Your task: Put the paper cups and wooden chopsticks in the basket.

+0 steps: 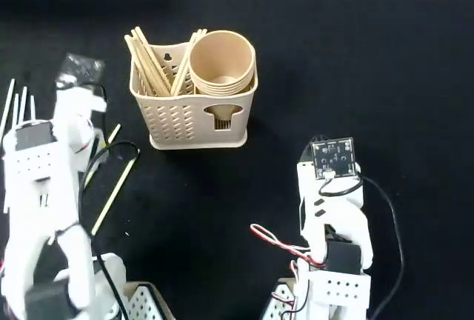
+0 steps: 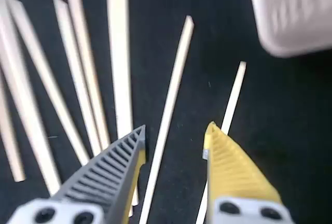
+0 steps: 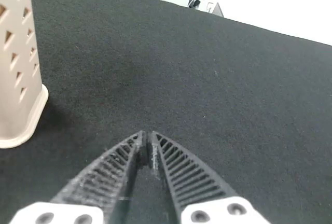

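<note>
1. Under the left gripper (image 2: 175, 127), its jaws apart, one wooden chopstick (image 2: 174, 89) lies on the table, long axis pointing away from the wrist.
2. Just beside it, loose chopsticks (image 2: 78, 79) fan out.
3. Farther off, the basket (image 1: 192, 124) holds stacked paper cups (image 1: 222, 61).
4. The right gripper (image 3: 147, 136), closed and empty, sits well apart; the left arm is nearer.

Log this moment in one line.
left gripper: open above loose chopsticks | right gripper: shut, empty | basket: paper cups, stowed chopsticks inside
</note>
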You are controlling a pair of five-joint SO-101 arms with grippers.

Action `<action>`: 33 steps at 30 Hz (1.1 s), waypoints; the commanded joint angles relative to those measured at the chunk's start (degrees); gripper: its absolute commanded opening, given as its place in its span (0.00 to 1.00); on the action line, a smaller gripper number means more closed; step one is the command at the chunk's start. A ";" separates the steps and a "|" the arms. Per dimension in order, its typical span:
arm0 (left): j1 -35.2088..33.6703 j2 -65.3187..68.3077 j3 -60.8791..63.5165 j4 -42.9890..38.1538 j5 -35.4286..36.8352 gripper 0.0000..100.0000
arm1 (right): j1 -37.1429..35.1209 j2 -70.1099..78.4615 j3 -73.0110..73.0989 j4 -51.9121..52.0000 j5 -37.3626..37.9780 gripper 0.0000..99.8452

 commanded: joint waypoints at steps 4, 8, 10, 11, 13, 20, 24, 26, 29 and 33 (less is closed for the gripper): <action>0.04 13.63 4.44 -8.88 -3.08 0.19 | -0.44 -0.75 -0.22 -0.18 0.26 0.01; 0.04 19.43 3.82 -9.41 -3.08 0.19 | -0.44 -0.75 -0.22 -0.18 0.26 0.01; 0.04 21.71 4.18 -11.34 -3.08 0.19 | -0.44 -0.75 -0.22 -0.18 0.26 0.01; -0.04 22.59 4.26 -11.96 -3.08 0.18 | -0.44 -0.75 -0.22 -0.18 0.26 0.01; -0.22 23.30 4.09 -12.13 -3.08 0.18 | -0.44 -0.75 -0.22 -0.18 0.26 0.01; 0.13 23.38 4.26 -12.13 -3.25 0.18 | -0.44 -0.75 -0.22 -0.18 0.26 0.01; -0.31 23.30 3.74 -11.96 -5.80 0.18 | -0.44 -0.75 -0.22 -0.18 0.26 0.01; -0.48 22.33 2.42 -11.78 -4.75 0.18 | -0.44 -0.75 -0.22 -0.18 0.26 0.01; -0.57 17.67 -1.10 -6.51 -2.55 0.18 | -0.44 -0.75 -0.22 -0.18 0.26 0.01; 2.42 9.93 -3.38 2.02 -0.53 0.18 | -0.53 -0.75 -0.22 -0.18 0.26 0.01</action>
